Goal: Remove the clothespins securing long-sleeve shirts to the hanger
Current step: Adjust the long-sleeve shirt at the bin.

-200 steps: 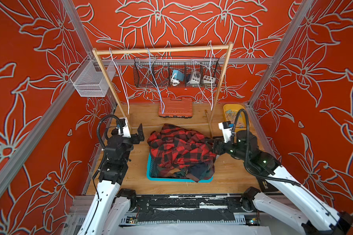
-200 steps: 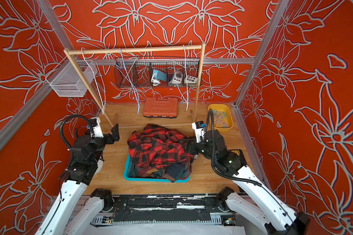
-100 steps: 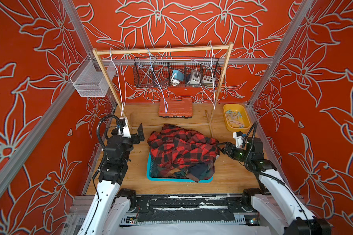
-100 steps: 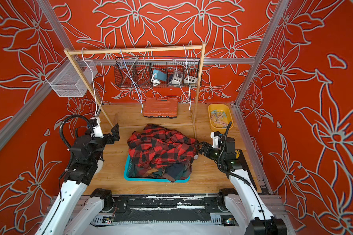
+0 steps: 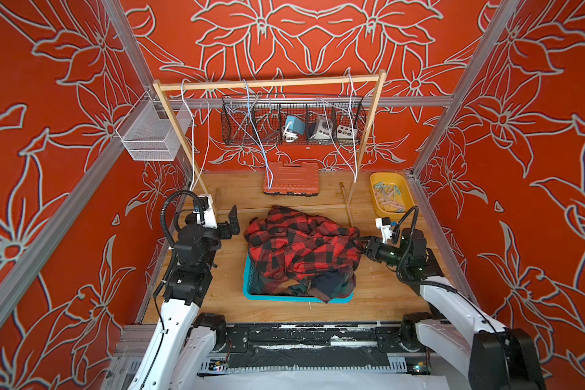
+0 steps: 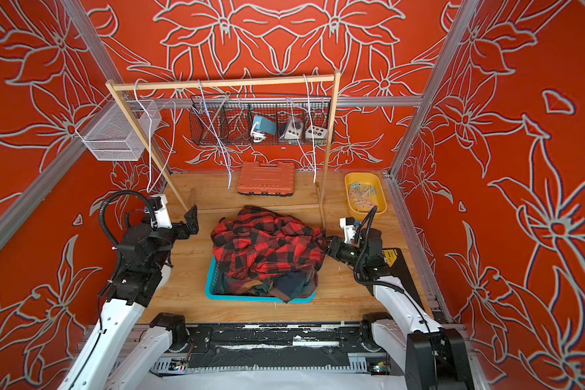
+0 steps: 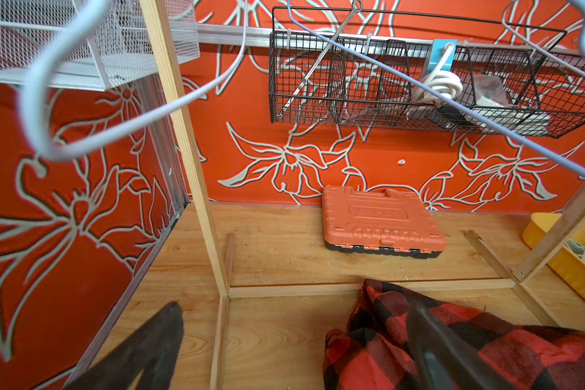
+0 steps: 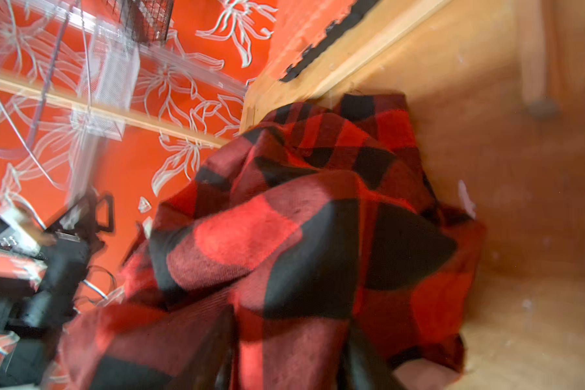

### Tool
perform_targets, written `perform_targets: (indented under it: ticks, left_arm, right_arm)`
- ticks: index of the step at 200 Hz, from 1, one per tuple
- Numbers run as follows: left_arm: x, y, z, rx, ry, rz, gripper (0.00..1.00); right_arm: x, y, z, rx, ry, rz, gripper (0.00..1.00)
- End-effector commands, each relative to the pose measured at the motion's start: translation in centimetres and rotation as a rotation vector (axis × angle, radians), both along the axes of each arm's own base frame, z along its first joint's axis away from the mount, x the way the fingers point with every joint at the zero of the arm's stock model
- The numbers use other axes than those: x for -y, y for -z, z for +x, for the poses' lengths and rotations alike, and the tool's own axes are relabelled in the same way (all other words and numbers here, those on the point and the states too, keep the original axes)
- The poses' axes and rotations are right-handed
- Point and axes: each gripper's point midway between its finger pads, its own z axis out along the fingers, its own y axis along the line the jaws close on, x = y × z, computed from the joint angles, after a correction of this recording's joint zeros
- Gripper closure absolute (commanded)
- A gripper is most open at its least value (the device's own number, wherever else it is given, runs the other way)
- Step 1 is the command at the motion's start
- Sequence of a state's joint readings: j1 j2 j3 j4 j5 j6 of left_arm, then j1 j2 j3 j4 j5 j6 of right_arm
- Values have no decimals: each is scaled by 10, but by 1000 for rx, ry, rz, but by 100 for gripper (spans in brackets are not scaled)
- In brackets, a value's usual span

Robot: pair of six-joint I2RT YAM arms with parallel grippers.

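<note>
One right gripper (image 5: 357,243) now narrower, perhaps on red shirt (image 5: 301,246)

Lab test cell, aluminium frame (image 5: 402,101), floral walls (image 5: 318,33)

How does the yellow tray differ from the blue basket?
The yellow tray holds clothespins; the blue basket holds heaped shirts. The tray stands in the far right corner, the basket in the middle. The tray looks smaller. Both rest on the wooden table.

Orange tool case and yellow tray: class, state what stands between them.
The wooden rack's upright post stands between the orange tool case and yellow tray, in both top views.
</note>
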State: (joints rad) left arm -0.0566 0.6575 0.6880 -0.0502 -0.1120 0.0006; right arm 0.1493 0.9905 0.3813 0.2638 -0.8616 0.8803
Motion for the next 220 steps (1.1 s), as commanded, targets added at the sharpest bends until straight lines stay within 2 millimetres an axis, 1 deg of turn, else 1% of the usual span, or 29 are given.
perform_targets:
  ticks: [1,18,41,62,76,92,107,118,137,153,165,180,194,220]
  left_arm:
    - [-4,-15,-2,45,-15,2,1]
    - [-4,-15,-2,47,-15,2,2]
    - [-4,-13,-2,44,-18,4,1]
    - [-6,-11,-2,44,-26,5,1]
    - [-5,-9,-1,45,-26,2,2]
    - [-5,-10,0,46,-26,0,2]
    - [-6,-9,0,46,-27,-1,2]
    - [-6,-8,0,45,-28,-2,2]
    - [-7,-8,-1,47,-34,-4,1]
    - [-8,-8,-1,48,-42,-1,2]
    - [-10,-10,-3,56,-53,0,1]
    - [-12,-11,-5,64,-59,0,2]
    - [-11,-11,-6,66,-57,0,1]
    - [-12,-10,-6,67,-60,-2,1]
  right_arm:
    - [-8,-35,7,111,-29,40,82]
    - [-10,-52,6,153,-40,37,100]
    - [-15,-80,-2,238,-70,-24,100]
    - [-26,-113,-18,330,-117,-76,100]
    - [-35,-128,-30,378,-148,-111,100]
    - [-46,-139,-43,411,-190,-131,100]
    - [-56,-142,-50,421,-220,-131,100]
    - [-68,-143,-56,429,-256,-124,100]
    - [-93,-138,-67,431,-325,-132,100]
    - [-116,-126,-75,428,-379,-163,100]
    - [-131,-114,-77,405,-402,-186,100]
    - [-149,-89,-74,341,-427,-218,100]
    - [-161,-59,-67,270,-441,-253,100]
    - [-170,3,-52,144,-439,-369,100]
